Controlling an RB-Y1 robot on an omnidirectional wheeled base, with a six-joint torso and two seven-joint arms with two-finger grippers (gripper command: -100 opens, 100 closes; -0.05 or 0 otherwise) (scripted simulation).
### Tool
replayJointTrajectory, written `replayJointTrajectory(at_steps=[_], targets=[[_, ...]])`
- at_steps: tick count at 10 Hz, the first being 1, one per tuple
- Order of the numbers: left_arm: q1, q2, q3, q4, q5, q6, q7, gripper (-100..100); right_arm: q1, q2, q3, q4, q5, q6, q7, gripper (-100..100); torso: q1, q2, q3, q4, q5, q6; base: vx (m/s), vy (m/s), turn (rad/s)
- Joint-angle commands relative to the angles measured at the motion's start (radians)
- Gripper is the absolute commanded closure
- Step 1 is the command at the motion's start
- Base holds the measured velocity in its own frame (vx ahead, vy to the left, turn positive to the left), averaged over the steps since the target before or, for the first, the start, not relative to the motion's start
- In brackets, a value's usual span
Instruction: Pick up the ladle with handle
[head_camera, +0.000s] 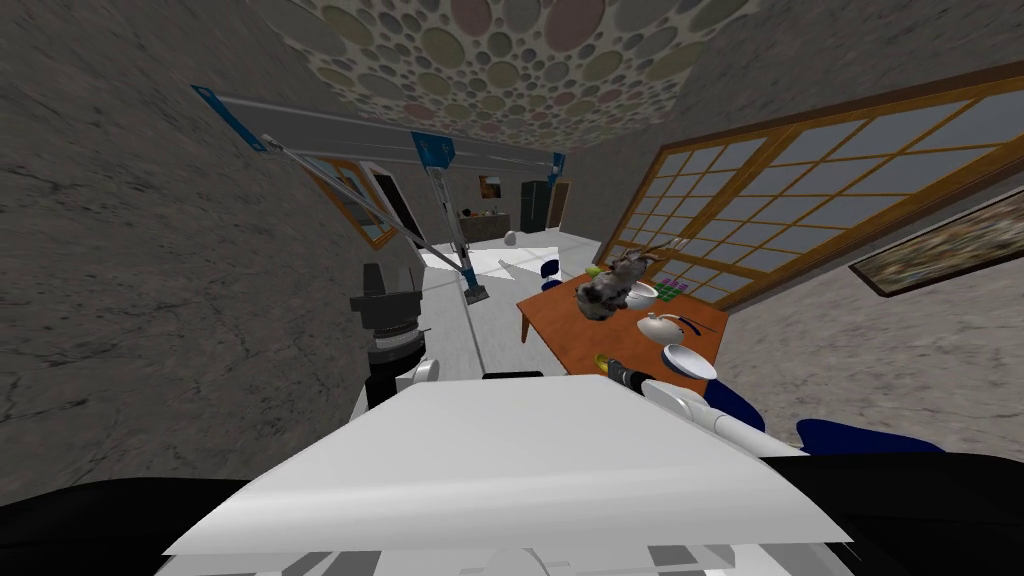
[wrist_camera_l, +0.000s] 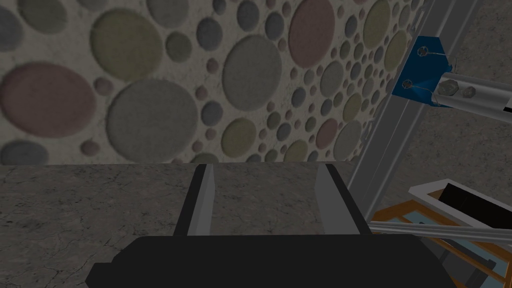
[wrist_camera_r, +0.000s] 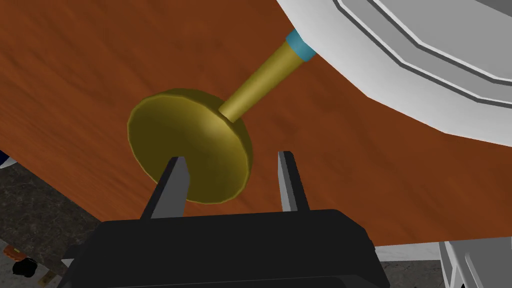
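Brown table (wrist_camera_r: 100, 65), R hand (wrist_camera_r: 231, 156) at gold ladle (wrist_camera_r: 185, 135) bowl, fingers (wrist_camera_r: 170, 190) apart

Looks like somebody's house to me, the dining end of it: a brown wooden table (head_camera: 572, 332) carrying a white teapot (head_camera: 660, 326), a white bowl (head_camera: 641, 294), a white plate (head_camera: 688, 360) and a brass-coloured ladle (wrist_camera_r: 190, 145), with dark blue chairs (head_camera: 550, 268) around it. One wall is a big wood-framed lattice window (head_camera: 800, 190) with a framed picture (head_camera: 940, 245) hung beside it, and the ceiling (head_camera: 510, 60) is covered in pastel circles. Way at the back there's a counter (head_camera: 483, 222) with small stuff on it, near a tall dark cabinet (head_camera: 535, 205) and a doorway (head_camera: 558, 205).
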Motion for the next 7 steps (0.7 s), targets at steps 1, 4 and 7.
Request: replayJointTrajectory(at_steps=[1,4,7], targets=[[0.000,0.000,0.000,0.000,0.000,0.000,0.000,0,0.000,0.000,0.000,0.000,0.000,0.000,0.000,100,0.000,0.000,0.000,0.000,0.000,0.000,-0.002,0.001,-0.014],[0.000,0.000,0.000,0.000,0.000,0.000,0.000,0,0.002,0.002,0.001,0.001,-0.002,-0.002,-0.003,100,0.001,0.001,0.001,0.001,0.001,-0.002,0.000,0.000,0.000],[0.000,0.000,0.000,0.000,0.000,0.000,0.000,0,0.003,-0.045,-0.009,-0.043,-0.002,-0.022,-0.024,100,0.003,0.002,0.002,0.001,0.002,-0.001,-0.027,0.019,-0.047]])
